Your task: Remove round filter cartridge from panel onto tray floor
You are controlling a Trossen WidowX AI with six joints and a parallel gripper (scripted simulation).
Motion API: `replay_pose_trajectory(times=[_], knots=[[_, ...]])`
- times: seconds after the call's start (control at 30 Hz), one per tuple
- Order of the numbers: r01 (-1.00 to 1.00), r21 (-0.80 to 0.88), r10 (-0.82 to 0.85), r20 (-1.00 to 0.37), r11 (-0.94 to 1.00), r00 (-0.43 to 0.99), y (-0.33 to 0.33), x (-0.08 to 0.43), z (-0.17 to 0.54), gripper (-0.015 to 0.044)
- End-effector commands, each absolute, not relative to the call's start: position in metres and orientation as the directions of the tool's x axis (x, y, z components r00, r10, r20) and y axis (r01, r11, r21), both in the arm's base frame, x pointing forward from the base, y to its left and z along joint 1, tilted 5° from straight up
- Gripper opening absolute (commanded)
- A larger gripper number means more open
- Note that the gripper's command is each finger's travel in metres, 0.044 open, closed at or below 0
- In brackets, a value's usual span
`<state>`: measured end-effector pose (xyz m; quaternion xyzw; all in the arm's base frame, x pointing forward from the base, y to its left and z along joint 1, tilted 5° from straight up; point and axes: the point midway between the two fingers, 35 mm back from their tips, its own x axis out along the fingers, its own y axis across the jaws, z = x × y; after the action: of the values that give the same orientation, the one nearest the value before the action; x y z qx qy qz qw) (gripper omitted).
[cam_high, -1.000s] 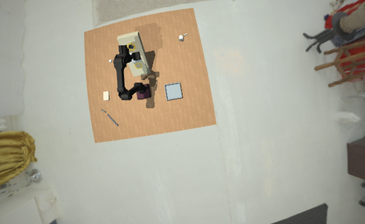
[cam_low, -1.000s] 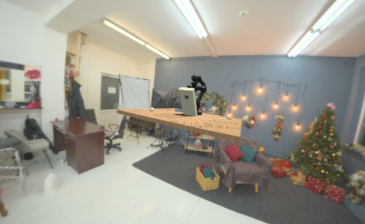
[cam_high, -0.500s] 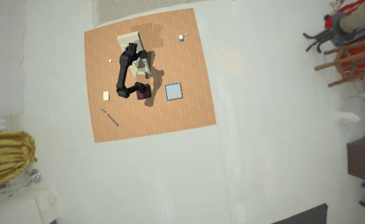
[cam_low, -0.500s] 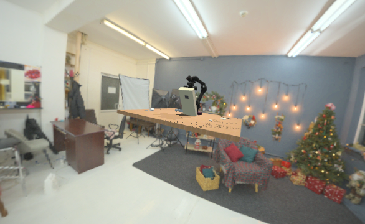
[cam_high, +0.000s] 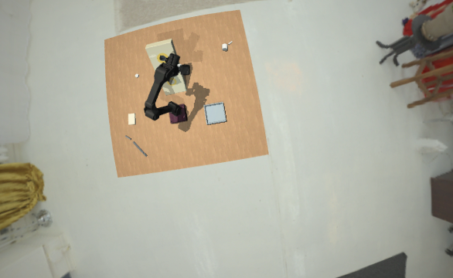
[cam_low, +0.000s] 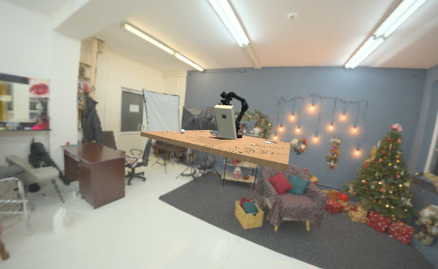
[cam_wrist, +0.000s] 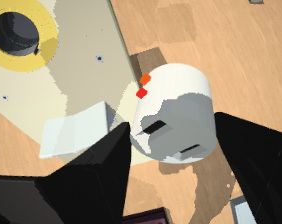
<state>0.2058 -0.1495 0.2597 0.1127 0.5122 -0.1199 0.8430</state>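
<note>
The white round filter cartridge (cam_wrist: 184, 82), with two dark slots and orange and red marks, is out of the panel. My gripper (cam_wrist: 172, 124) is shut on it, one black finger on each side. The cream service panel (cam_high: 158, 49) (cam_low: 224, 125) (cam_wrist: 87, 65) stands tilted; in the wrist view it is to the left of the cartridge. A yellow ring (cam_wrist: 48, 30) surrounds a dark round opening on its face. The light blue tray (cam_high: 206, 115) lies on the table, away from the gripper; its corner shows at the lower right of the wrist view.
A pale curved piece (cam_wrist: 74, 132) shows left of the fingers in the wrist view. A dark purple block (cam_high: 178, 118) is at the arm's base. A white cylinder (cam_high: 224, 47), a cream block (cam_high: 131, 119), a small white disc (cam_high: 137, 76) and a grey rod (cam_high: 140, 148) lie on the table.
</note>
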Motion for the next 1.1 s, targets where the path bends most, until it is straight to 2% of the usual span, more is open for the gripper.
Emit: replay_pose_trajectory(times=[0.0,0.6,0.8,1.07], knots=[[0.433,0.058,-0.147,-0.893,0.9,0.425,-0.169,0.196,0.256,0.0],[0.874,0.019,-0.372,-0.9,0.486,0.227,-0.25,0.121,0.236,0.0],[0.953,0.008,-0.419,-0.897,0.303,0.141,-0.269,0.09,0.23,0.0],[0.967,0.005,-0.428,-0.896,0.254,0.117,-0.274,0.079,0.224,0.0]])
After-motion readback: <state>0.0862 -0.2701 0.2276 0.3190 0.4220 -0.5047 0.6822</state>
